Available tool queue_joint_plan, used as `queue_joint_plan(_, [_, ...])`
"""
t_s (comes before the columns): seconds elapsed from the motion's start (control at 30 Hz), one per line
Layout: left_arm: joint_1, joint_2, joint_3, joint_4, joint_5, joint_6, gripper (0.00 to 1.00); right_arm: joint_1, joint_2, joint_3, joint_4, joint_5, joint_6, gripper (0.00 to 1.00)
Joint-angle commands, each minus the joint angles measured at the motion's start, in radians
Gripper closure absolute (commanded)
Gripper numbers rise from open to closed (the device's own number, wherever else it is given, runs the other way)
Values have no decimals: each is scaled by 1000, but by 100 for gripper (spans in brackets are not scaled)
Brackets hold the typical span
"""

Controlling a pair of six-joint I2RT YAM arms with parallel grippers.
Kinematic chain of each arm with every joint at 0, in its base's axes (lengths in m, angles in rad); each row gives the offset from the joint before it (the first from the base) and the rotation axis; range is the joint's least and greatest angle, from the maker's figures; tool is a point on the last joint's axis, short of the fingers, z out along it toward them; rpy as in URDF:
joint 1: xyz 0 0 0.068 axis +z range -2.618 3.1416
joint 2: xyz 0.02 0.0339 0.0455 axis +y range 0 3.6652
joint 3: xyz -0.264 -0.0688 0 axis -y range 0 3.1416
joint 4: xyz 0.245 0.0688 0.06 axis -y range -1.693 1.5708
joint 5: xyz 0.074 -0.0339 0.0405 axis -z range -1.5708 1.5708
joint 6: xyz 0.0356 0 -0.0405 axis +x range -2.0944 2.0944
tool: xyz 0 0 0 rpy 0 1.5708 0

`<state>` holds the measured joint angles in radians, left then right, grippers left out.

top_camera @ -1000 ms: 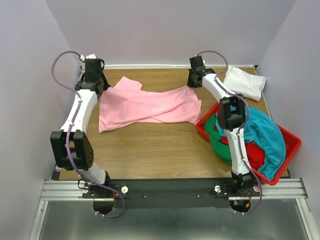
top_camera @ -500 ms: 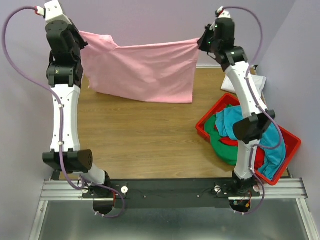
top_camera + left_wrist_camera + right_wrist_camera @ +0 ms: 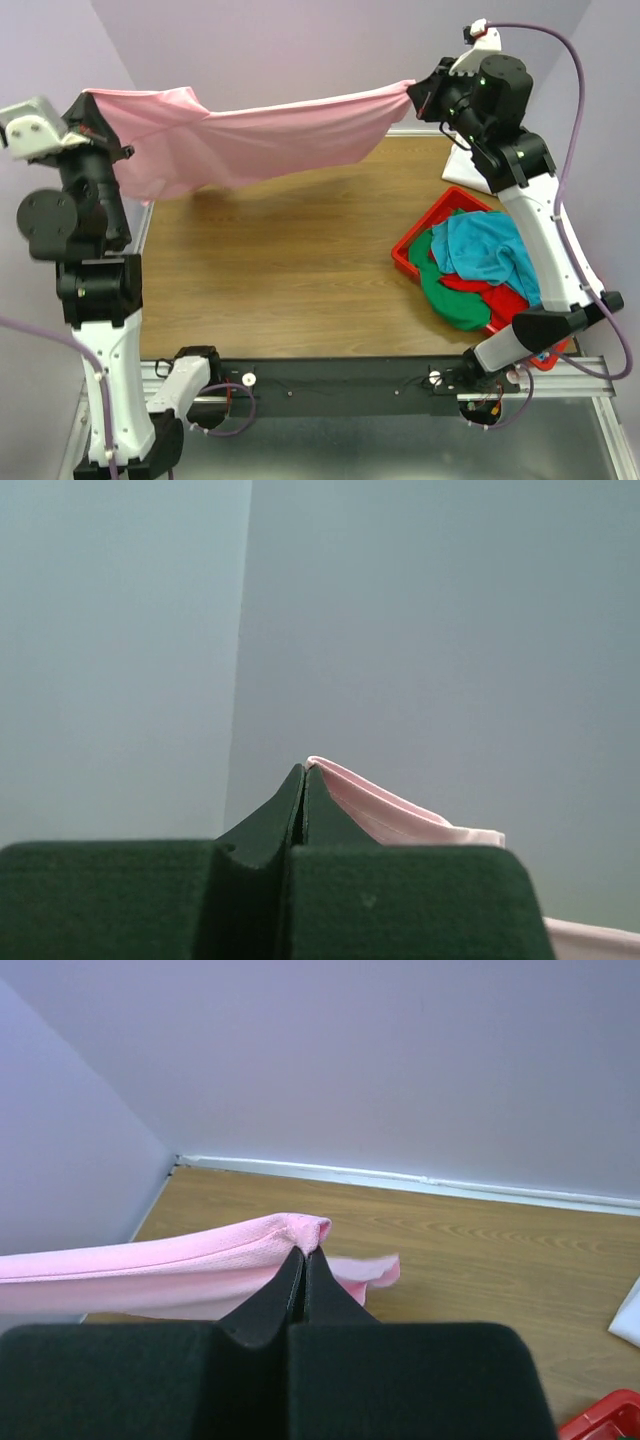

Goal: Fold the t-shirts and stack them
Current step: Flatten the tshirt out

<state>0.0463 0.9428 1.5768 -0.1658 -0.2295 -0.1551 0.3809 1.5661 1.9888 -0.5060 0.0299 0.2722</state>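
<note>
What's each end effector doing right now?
Left end effector: closed on the pink t-shirt.
Right end effector: closed on the same pink t-shirt.

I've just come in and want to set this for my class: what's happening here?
Two robot arms hold a light pink t-shirt stretched in the air above the table. The left gripper and the right gripper are each shut on one end of it. It is not yet folded. A teal shirt, a green shirt and a red shirt wait heaped in the red bin.
</note>
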Motion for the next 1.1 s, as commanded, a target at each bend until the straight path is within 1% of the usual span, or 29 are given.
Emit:
queue_joint_plan(0.0, [6, -42, -35, 86, -19, 38, 100, 24, -95, -42, 63, -10, -16, 99])
queue_joint_plan(0.13, [6, -21, -21, 63, 16, 48, 100, 29, -100, -36, 80, 7, 9, 99])
queue_joint_plan(0.3, [6, 99, 18, 32, 96, 46, 100, 29, -45, -41, 89, 47, 31, 99])
queue_joint_plan(0.43, [7, 221, 60, 5, 142, 51, 100, 29, 34, -39, 95, 57, 38, 99])
queue_joint_plan(0.47, [7, 275, 90, -14, 171, 51, 100, 27, 67, -33, 95, 64, 38, 99])
queue_joint_plan(0.53, [6, 327, 130, -35, 194, 48, 100, 29, 97, -18, 96, 70, 29, 99])
queue_joint_plan(0.57, [7, 376, 185, -69, 208, 48, 100, 29, 127, -7, 95, 79, 16, 99])
queue_joint_plan(0.67, [6, 447, 268, -115, 205, 52, 100, 29, 155, 47, 95, 82, -5, 99])
queue_joint_plan(0.7, [7, 458, 317, -135, 200, 58, 100, 29, 167, 77, 95, 82, -10, 99])
queue_joint_plan(0.77, [7, 470, 362, -147, 190, 75, 100, 29, 169, 112, 93, 84, -14, 99])
queue_joint_plan(0.83, [6, 459, 376, -144, 190, 86, 100, 29, 160, 120, 95, 79, -14, 99])
queue_joint_plan(0.97, [7, 409, 356, -126, 193, 81, 100, 30, 123, 104, 95, 68, -18, 99])
queue_joint_plan(1.07, [6, 347, 328, -118, 200, 71, 100, 33, 77, 58, 96, 56, -22, 99])
